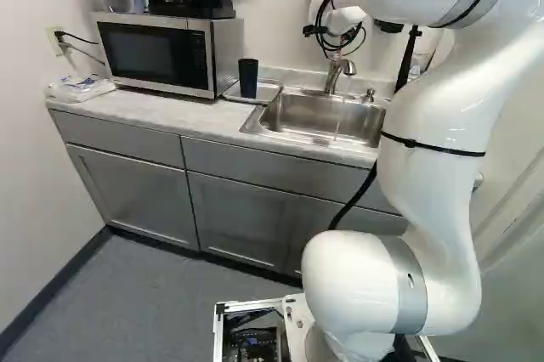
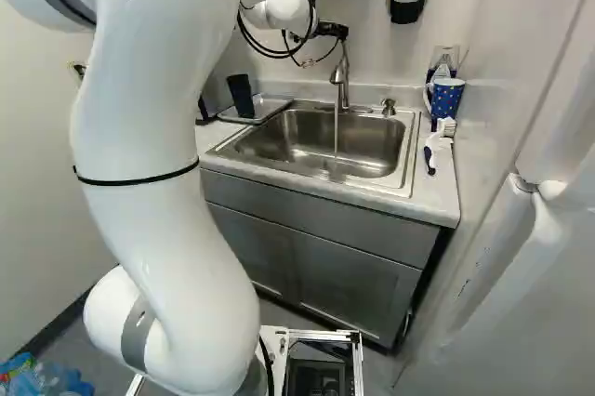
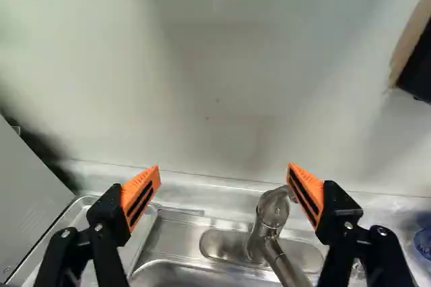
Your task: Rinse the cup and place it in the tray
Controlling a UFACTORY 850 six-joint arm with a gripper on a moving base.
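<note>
Gripper (image 3: 223,166) spread wide and empty over the faucet (image 3: 272,211), water (image 2: 336,132) running. Black cup (image 1: 248,78) stands on the tray (image 2: 270,107), between microwave (image 1: 159,53) and sink (image 2: 325,142), near the counter's (image 1: 200,119) back edge. Probably 1 job left: press the tap off squarely, gently.

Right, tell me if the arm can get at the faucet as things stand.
Likely yes: the gripper hangs open close to the faucet, and nothing shows between them; it would probably need lining up first.
</note>
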